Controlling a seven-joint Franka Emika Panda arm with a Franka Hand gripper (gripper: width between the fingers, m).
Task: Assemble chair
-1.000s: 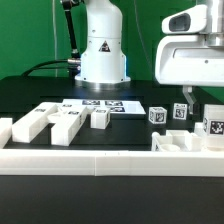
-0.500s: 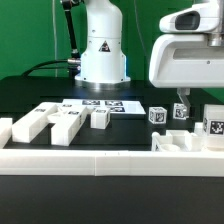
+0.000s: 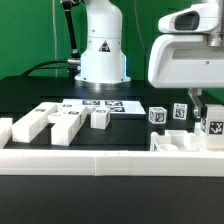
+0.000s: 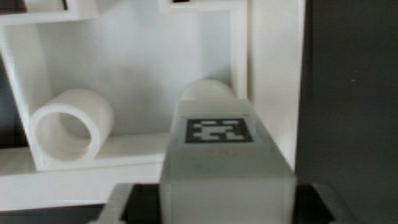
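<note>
My gripper (image 3: 203,108) hangs at the exterior view's right, over the white chair parts there. In the wrist view a white post (image 4: 217,130) with a square tag on its upper face stands between my jaws. The dark fingers (image 4: 135,203) press flush against both of its sides, so the gripper (image 4: 217,202) is shut on it. The same tagged post (image 3: 212,126) shows below the hand in the exterior view. Behind it lies a white framed chair part (image 4: 107,50) with a rounded white piece (image 4: 68,125) inside it; the same framed part (image 3: 180,142) shows low in the exterior view.
Three loose white chair parts (image 3: 30,122) (image 3: 66,124) (image 3: 100,117) lie at the exterior view's left. Two small tagged blocks (image 3: 158,115) (image 3: 180,111) stand near the gripper. The marker board (image 3: 100,104) lies before the robot base (image 3: 102,50). A long low white rail (image 3: 100,160) runs along the front.
The visible finger has moved inward toward the post: the jaws went from wide open to closed on it. The hand stays in place.
</note>
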